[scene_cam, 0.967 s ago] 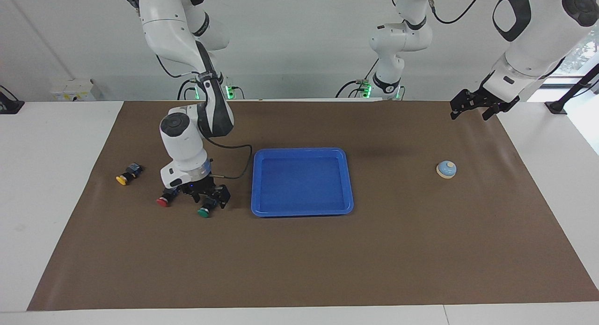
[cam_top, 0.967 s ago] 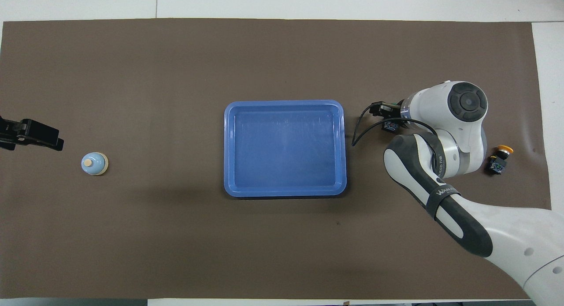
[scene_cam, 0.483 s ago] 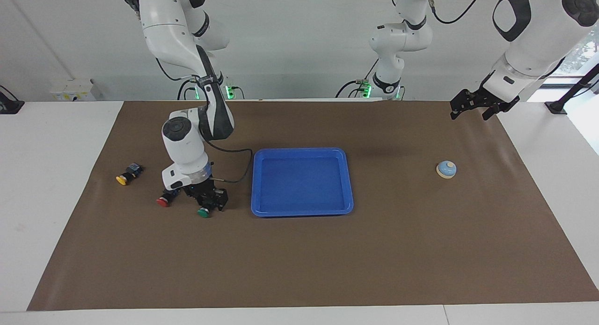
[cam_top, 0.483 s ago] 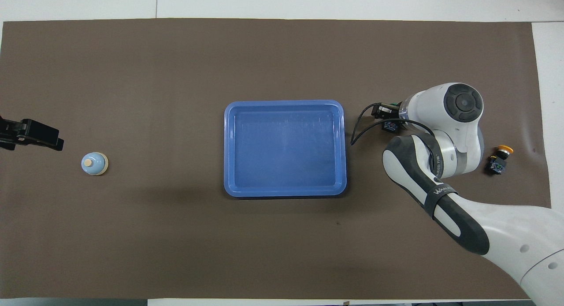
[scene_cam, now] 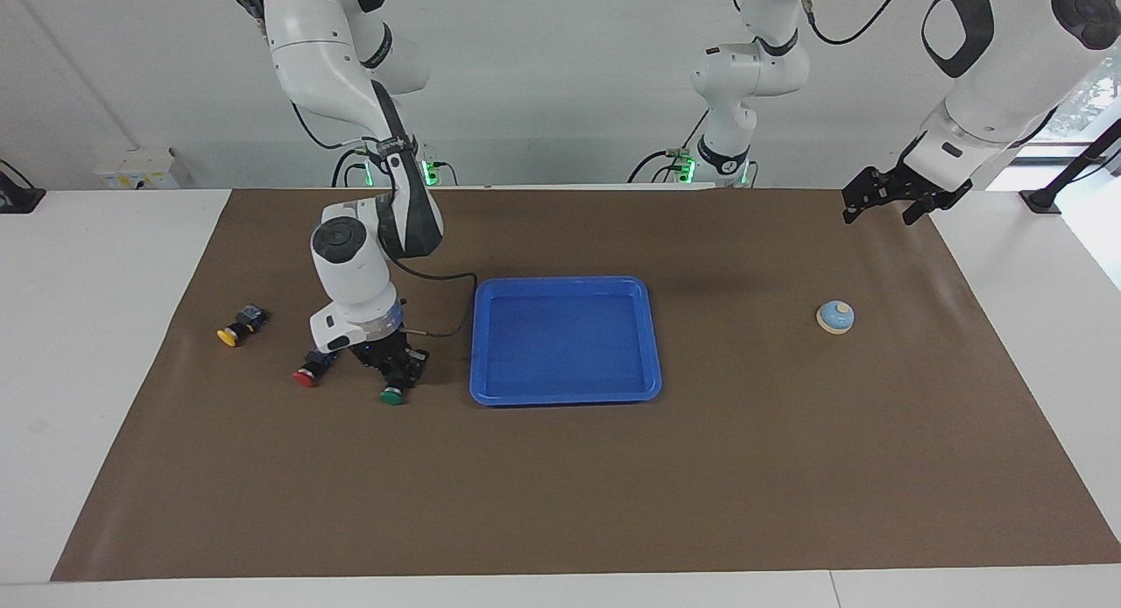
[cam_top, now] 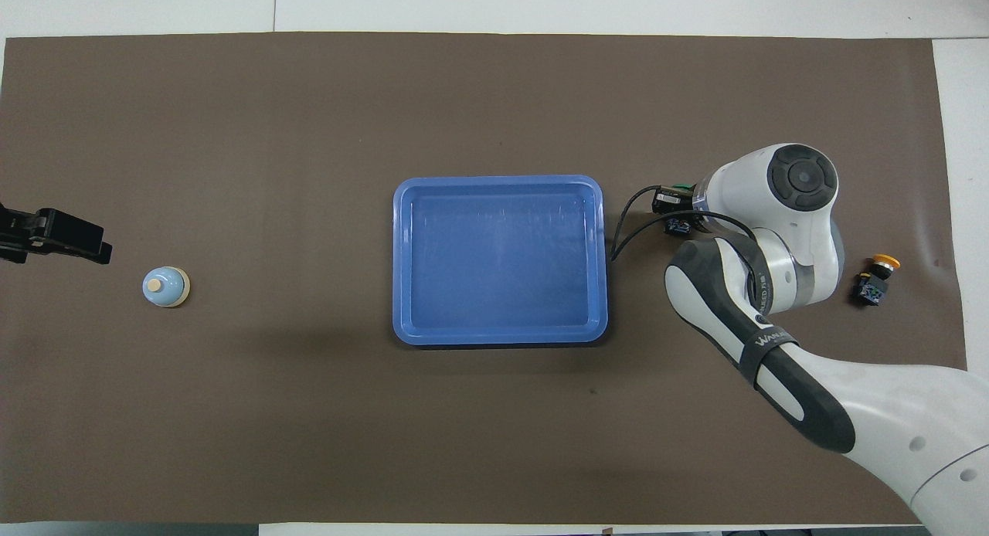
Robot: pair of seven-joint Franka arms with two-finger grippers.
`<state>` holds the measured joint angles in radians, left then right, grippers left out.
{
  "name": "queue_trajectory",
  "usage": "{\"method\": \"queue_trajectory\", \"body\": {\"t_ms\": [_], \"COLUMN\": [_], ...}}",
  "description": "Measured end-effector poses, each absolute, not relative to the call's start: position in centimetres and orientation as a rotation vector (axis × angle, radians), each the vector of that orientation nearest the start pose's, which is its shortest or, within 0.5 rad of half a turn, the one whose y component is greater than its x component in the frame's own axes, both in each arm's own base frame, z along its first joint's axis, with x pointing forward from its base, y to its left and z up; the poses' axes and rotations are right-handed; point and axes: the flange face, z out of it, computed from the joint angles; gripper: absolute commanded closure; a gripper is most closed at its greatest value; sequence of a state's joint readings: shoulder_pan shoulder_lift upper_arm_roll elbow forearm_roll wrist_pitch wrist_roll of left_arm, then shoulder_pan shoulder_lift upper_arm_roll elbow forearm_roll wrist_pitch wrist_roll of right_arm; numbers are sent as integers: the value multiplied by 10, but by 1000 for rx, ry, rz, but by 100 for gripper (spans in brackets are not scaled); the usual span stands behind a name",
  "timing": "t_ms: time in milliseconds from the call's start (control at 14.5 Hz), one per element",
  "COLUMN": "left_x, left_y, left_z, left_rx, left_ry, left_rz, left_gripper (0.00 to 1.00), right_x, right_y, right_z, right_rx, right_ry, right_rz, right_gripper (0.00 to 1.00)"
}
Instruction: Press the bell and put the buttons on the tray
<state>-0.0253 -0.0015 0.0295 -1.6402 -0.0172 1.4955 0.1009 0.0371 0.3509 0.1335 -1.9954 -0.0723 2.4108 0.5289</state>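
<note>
Brown-matted surface point(scene_cam: 560, 468): right claw point(scene_cam: 396, 382) clamped on the green button point(scene_cam: 391, 397), blue tray point(scene_cam: 565, 393) just beside it toward the waiting, open left claw point(scene_cam: 884, 198).

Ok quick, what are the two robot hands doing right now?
Left gripper: open, empty, waiting above the mat near the bell.
Right gripper: shut on the green button.

White tabletop point(scene_cam: 105, 345) under a brown rectangular paper mat point(scene_cam: 613, 485); plain white wall point(scene_cam: 543, 82) along frame top, bright window point(scene_cam: 1090, 100) upper right.
</note>
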Motion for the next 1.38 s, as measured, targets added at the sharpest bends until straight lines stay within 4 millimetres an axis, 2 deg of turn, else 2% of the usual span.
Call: {"method": "queue_trajectory", "body": {"t_ms": [69, 207, 345, 414, 552, 690, 898, 1174, 1243, 1312, 1381], "left_x": [543, 543, 543, 543, 543, 543, 543, 543, 543, 543, 543], "left_y": [0, 0, 0, 0, 0, 0, 0, 0, 0, 0, 0], "left_z": [587, 587, 587, 587, 587, 587, 587, 587, 587, 587, 587], "left_rx": [-3155, -3155, -3155, -3155, -3155, -3155, -3155, -3155, -3155, -3155, -3155], "left_ry": [153, 153, 153, 153, 153, 153, 153, 153, 153, 153, 153], "left_rz": [225, 225, 225, 225, 225, 225, 225, 225, 225, 225, 225], "left_gripper": [0, 0, 0, 0, 0, 0, 0, 0, 0, 0, 0], "right_x": [608, 616, 612, 604, 584, 573, 565, 554, 551, 550, 549], "right_y": [110, 142, 193, 223, 271, 291, 294, 290, 289, 289, 288], "right_z": [304, 349, 393, 403, 397, 373, 336, 302, 298, 295, 295], "right_rx": [-3094, -3110, -3113, -3112, -3114, -3108, -3089, -3072, -3069, -3067, -3064], "right_ry": [472, 409, 328, 308, 295, 277, 291, 324, 357, 391, 418], "right_rz": [-55, 26, 60, 56, 60, 55, 34, 19, 23, 27, 29], "right_gripper": [100, 100, 100, 100, 100, 100, 100, 100, 82, 23, 0]}}
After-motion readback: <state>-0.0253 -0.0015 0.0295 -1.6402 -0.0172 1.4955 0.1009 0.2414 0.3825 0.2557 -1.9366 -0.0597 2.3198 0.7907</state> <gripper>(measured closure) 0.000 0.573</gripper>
